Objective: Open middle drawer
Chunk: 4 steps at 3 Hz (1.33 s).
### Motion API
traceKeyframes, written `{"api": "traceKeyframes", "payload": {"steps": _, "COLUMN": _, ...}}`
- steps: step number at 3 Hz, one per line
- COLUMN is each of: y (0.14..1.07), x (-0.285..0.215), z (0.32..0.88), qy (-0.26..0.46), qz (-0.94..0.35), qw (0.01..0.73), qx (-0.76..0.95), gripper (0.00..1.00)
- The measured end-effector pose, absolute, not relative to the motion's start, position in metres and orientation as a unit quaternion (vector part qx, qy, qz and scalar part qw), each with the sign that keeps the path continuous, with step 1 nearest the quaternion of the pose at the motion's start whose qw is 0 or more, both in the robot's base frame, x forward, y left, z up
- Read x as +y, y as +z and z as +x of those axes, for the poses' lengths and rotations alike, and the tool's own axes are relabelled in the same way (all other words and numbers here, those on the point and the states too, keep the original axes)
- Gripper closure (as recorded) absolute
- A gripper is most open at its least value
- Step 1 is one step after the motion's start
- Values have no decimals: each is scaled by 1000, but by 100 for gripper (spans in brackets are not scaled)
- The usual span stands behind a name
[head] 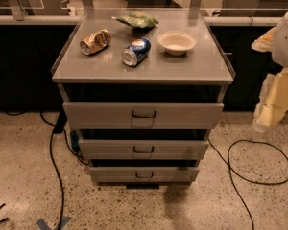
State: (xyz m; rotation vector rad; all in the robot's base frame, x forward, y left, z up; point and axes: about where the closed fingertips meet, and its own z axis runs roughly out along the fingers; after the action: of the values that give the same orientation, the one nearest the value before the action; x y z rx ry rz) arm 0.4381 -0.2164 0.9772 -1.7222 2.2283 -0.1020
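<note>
The grey metal cabinet [77, 73] stands in the middle of the camera view with three drawers stacked in its front. The middle drawer [110, 150] has a flat, low grey front with a small dark loop handle [143, 150] at its centre. It sits between the taller top drawer [96, 115] and the narrowest bottom drawer [115, 174]. A dark gap shows above each front. My gripper [270, 116] is a cream-coloured shape at the right edge. It hangs higher than the top drawer, well to the right of the cabinet, and touches nothing.
On the cabinet top lie a crushed gold can [95, 41], a blue can [136, 51] on its side, a white bowl [176, 42] and a green bag [137, 19]. Black cables [53, 152] [252, 176] run over the speckled floor on both sides. Dark counters stand behind.
</note>
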Motion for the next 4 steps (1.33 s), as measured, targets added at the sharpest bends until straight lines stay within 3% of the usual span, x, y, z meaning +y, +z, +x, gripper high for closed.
{"api": "traceKeyframes", "payload": {"steps": 2, "y": 929, "x": -214, "z": 421, "qy": -28, "qz": -612, "qw": 177, "qx": 771, "gripper": 0}}
{"api": "traceKeyframes", "payload": {"steps": 4, "y": 822, "x": -179, "z": 418, "qy": 16, "qz": -645, "qw": 177, "qx": 743, "gripper": 0}}
